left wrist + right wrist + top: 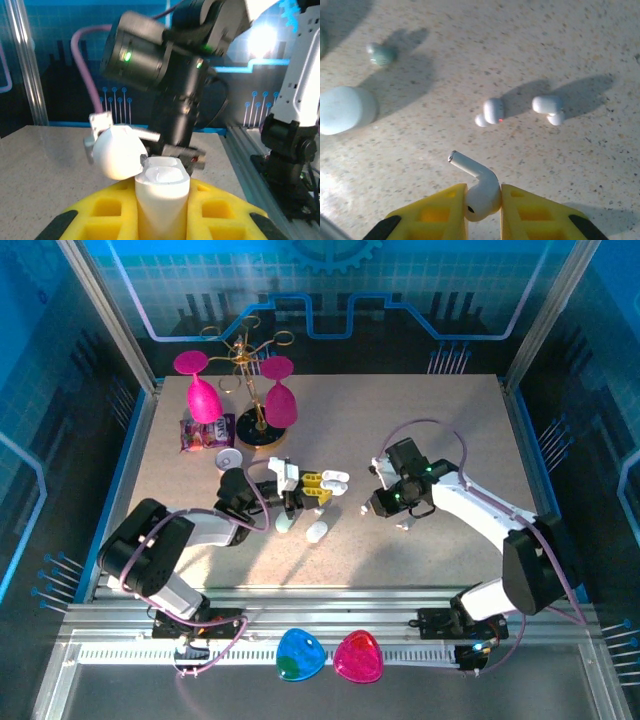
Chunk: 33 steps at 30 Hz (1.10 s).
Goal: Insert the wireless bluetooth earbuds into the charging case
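Observation:
My left gripper (162, 200) is shut on a white charging case (162, 192) that stands upright between its yellow fingers. The case's rounded lid (117, 152) is flipped open to the left, and its two wells look empty. From above, this gripper (322, 486) holds the case (335, 480) at the table's middle. My right gripper (482, 197) is shut on a white stemmed earbud (479, 186), pinched by its head with the stem pointing up and left. It (380, 504) hovers just right of the case. Two more white earbuds (491, 111) (547, 106) lie on the table beyond it.
A mint case (345, 110) and a small mint bud (381, 54) lie to the left. A mint case (285, 525) and a white case (317, 531) lie below the left gripper. A gold rack with pink glasses (245, 380) and a snack packet (205, 432) stand at the back left.

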Tool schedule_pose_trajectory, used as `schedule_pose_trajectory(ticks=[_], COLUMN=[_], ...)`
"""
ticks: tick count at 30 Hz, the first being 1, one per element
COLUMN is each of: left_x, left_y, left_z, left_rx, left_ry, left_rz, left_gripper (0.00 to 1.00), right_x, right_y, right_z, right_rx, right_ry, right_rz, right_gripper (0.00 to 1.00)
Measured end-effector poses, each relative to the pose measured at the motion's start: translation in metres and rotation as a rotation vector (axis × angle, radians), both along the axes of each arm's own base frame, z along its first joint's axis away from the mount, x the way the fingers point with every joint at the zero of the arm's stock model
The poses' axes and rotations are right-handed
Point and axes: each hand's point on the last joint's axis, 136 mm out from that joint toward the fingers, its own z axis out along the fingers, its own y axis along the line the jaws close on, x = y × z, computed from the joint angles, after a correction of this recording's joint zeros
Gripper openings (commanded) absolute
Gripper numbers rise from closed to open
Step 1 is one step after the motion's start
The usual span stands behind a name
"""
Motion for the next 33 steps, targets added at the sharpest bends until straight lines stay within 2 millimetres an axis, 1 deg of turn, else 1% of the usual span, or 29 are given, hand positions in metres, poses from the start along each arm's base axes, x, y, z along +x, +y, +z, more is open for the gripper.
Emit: schedule_pose_trajectory(ticks=[2,5,8,10,14,20,23,26,27,28,31,33], left_x=[0.005,0.009,0.012,0.014,0.02,0.023,0.022,0.022,0.022,0.023,0.022,0.022], left_y=[-0.001,-0.001,-0.002,-0.001,0.002,0.017,0.022,0.024,0.025,0.026,0.026,0.026], left_z=[-0.009,-0.018,-0.023,-0.024,-0.024,-0.03,-0.032,-0.031,-0.031,-0.03,-0.029,-0.028], left_rx=[0.013,0.026,0.032,0.033,0.034,0.044,0.048,0.048,0.047,0.046,0.045,0.043], left_ry=[0.012,0.021,0.028,0.026,0.014,0.022,0.017,0.012,0.01,0.008,0.005,0.003], left_rz=[0.015,0.029,0.04,0.053,0.088,0.152,0.173,0.184,0.187,0.189,0.192,0.192], left_gripper=[0.03,0.03,0.04,0.04,0.04,0.03,0.03,0.02,0.02,0.03,0.03,0.03], right_x=[-0.004,-0.008,-0.009,-0.01,-0.015,-0.019,-0.021,-0.023,-0.023,-0.023,-0.022,-0.021], right_y=[0.007,0.013,0.014,0.012,0.017,0.017,0.015,0.012,0.011,0.011,0.01,0.012], right_z=[0.014,0.029,0.031,0.023,-0.006,-0.043,-0.059,-0.071,-0.072,-0.073,-0.073,-0.07], right_rx=[0.012,0.03,0.023,-0.004,-0.079,-0.144,-0.169,-0.194,-0.199,-0.201,-0.201,-0.189], right_ry=[-0.017,-0.048,-0.058,-0.039,0.029,0.116,0.16,0.19,0.195,0.196,0.199,0.195], right_rz=[0.028,0.059,0.073,0.075,0.113,0.124,0.124,0.117,0.112,0.105,0.086,0.064], right_gripper=[0.21,0.21,0.22,0.23,0.24,0.24,0.25,0.26,0.3,0.37,0.51,0.56])
